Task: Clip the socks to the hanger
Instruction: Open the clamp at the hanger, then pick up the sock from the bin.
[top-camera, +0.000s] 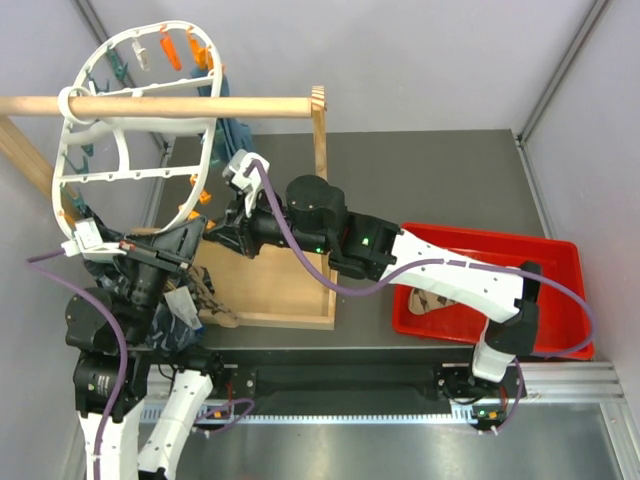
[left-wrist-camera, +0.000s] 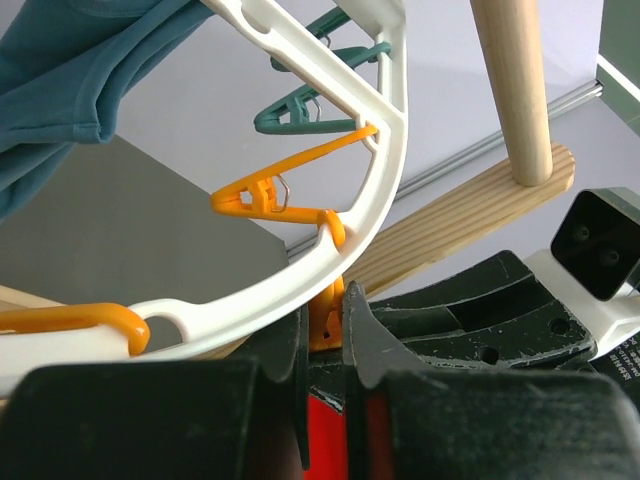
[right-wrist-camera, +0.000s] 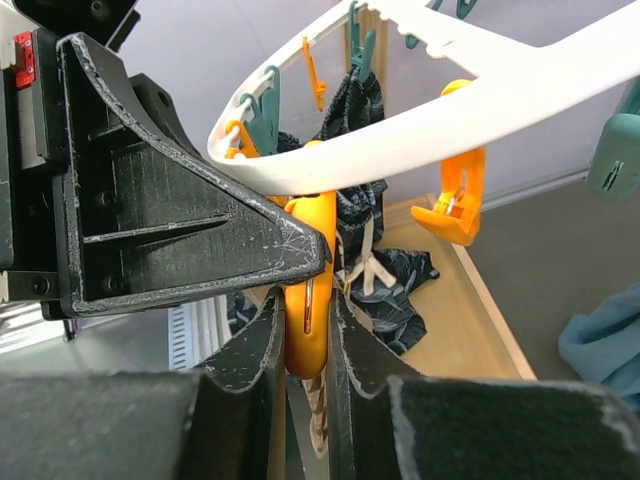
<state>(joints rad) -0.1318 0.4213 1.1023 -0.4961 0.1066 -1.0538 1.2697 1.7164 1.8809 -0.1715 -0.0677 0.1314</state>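
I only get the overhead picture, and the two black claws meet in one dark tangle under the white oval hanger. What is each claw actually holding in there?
Observer: In the right wrist view, the right gripper is shut on an orange peg hanging off the rim of the hanger.
Visitor: And where's the sock?
Observer: What looks like a brown-and-beige sock edge pokes out just below that peg.
Visitor: What about the other claw?
Observer: In the left wrist view, the left gripper is shut on orange plastic right under the rim, apparently the same peg.
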